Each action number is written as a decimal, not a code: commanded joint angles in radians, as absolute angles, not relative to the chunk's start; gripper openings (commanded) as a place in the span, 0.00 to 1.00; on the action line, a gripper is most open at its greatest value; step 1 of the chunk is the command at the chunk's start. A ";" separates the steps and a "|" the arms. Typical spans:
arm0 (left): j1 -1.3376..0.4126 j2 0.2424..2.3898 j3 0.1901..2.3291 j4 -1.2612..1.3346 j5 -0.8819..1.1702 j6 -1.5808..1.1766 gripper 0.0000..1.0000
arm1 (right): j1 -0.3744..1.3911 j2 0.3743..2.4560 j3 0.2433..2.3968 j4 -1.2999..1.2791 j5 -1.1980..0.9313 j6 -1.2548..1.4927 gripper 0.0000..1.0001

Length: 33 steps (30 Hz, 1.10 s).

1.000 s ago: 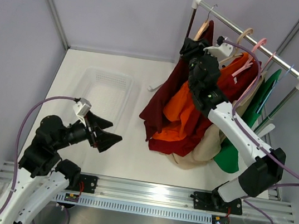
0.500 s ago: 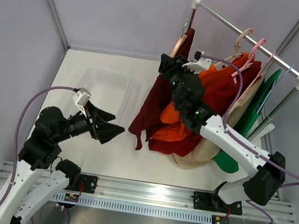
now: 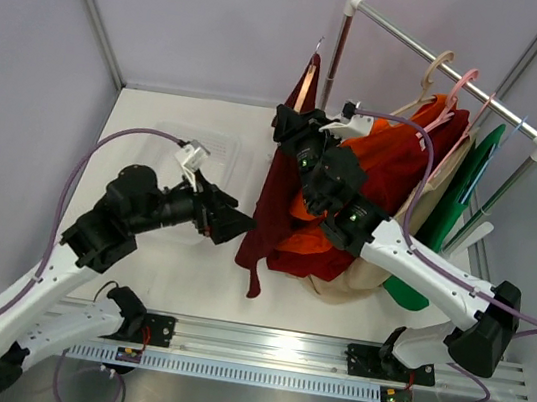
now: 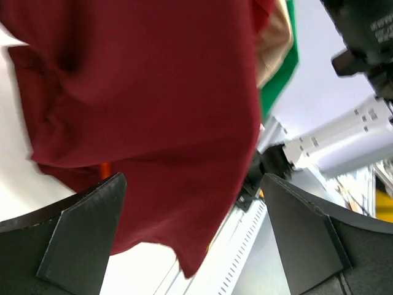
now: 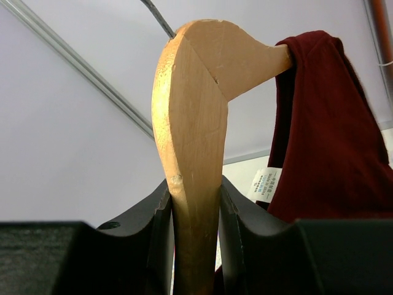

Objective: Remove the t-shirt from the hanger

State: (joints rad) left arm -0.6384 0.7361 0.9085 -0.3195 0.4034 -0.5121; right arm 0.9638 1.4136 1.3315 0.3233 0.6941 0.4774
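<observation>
Now, from above, the right arm (image 3: 412,253) is holding the wooden hanger (image 3: 308,81) clear of the metal rail (image 3: 450,66), having swung it toward 8 o'clock from where it was hanging among the other garments a second ago. The maroon t-shirt (image 3: 272,191) is draping limply from it, apart from the orange and green clothes at 3 o'clock. The left arm (image 3: 136,207) has been reaching in from 8 o'clock, past the mesh basket (image 3: 171,141) on the white desk (image 3: 196,281), so its jaws are now sitting just beside the shirt's lower edge; pulling the shirt off is looking like the next step. At the left wrist, the left arm's jaws are standing wide apart, gripping nothing, with soft, creased maroon cloth hanging at 12 o'clock and its pointed hem corner dipping between them. At the right wrist, the right arm's jaws are clamping the smooth, rounded, pale-wood hanger upright, while the shirt's neckline, showing a white label (image 5: 266,183), is hooking over its shoulder at 2 o'clock.
</observation>
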 commanded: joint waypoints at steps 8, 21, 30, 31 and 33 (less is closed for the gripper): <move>-0.974 0.882 1.015 -0.265 -0.047 -0.451 0.90 | 0.977 1.351 1.436 0.368 0.784 0.410 0.00; -1.060 0.830 0.905 -0.270 -0.180 -0.486 0.00 | 0.973 1.391 1.580 0.385 0.739 0.256 0.00; -1.112 0.608 0.547 -0.296 -0.117 -0.667 0.00 | 0.884 1.494 1.782 0.381 0.677 0.176 0.00; -1.117 0.582 0.522 -0.313 -0.118 -0.687 0.00 | 0.858 1.496 1.789 0.370 0.646 0.213 0.00; -1.118 0.503 0.483 -0.334 -0.120 -0.734 0.00 | 0.833 1.494 1.805 0.341 0.609 0.265 0.00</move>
State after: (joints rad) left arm -1.0935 0.5629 0.5526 -0.1890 -0.1410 -0.6319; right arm 0.9073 1.5204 1.6978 0.2142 0.6666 0.2268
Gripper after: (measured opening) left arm 0.026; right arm 0.371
